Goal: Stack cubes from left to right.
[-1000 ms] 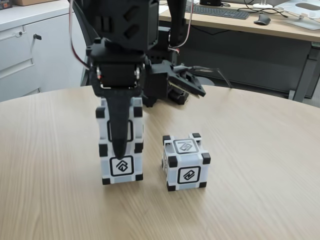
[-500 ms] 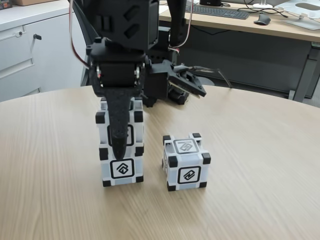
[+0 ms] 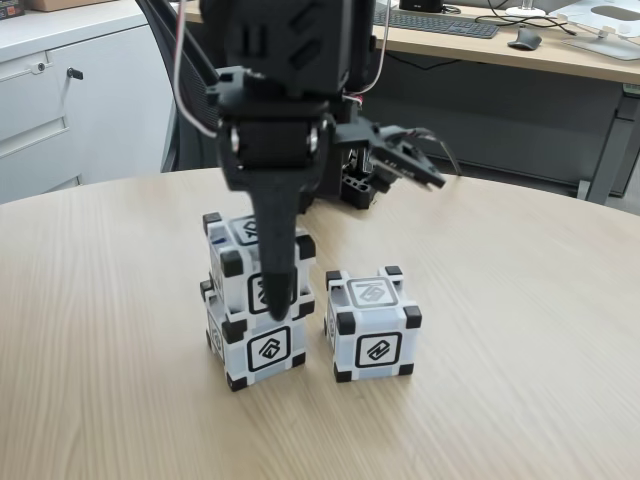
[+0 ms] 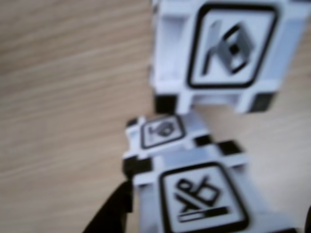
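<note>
Item: my jaws (image 3: pixel 275 300) are open around the top cube (image 3: pixel 255 262), skewed on the bottom cube (image 3: pixel 255 345); third cube (image 3: pixel 370 325) at three o'clock; risk: topple.

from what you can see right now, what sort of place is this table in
Most likely an office or lab workroom. Behind the round wooden table stands a desk with a keyboard and mouse, and a white cabinet sits to the left in the fixed view.

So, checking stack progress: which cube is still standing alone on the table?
The cube on the right in the fixed view; the other two are stacked, top cube on bottom cube.
</note>
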`<state>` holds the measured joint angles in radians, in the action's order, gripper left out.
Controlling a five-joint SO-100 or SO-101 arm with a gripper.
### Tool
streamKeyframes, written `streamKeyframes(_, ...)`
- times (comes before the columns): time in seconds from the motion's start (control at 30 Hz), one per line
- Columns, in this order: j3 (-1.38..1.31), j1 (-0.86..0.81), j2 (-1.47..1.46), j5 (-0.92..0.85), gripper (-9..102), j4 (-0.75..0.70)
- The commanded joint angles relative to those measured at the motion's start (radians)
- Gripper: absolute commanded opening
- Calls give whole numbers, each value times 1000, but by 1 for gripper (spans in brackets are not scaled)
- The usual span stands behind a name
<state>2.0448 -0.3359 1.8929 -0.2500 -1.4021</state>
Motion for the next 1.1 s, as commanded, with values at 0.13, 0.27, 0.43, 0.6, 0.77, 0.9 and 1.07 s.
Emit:
streamKeyframes(0.13,-14,124,124,81,39,-8)
streamKeyframes(0.27,-14,204,143,130,39,-8)
streamKeyframes(0.43,-14,272,129,161,39,-9)
streamKeyframes(0.6,-12,281,123,175,40,-11)
streamKeyframes(0.77,-2,281,124,167,42,-46)
streamKeyframes(0.9,-3,282,120,170,43,-60)
streamKeyframes(1.07,-6,282,5,210,43,-60)
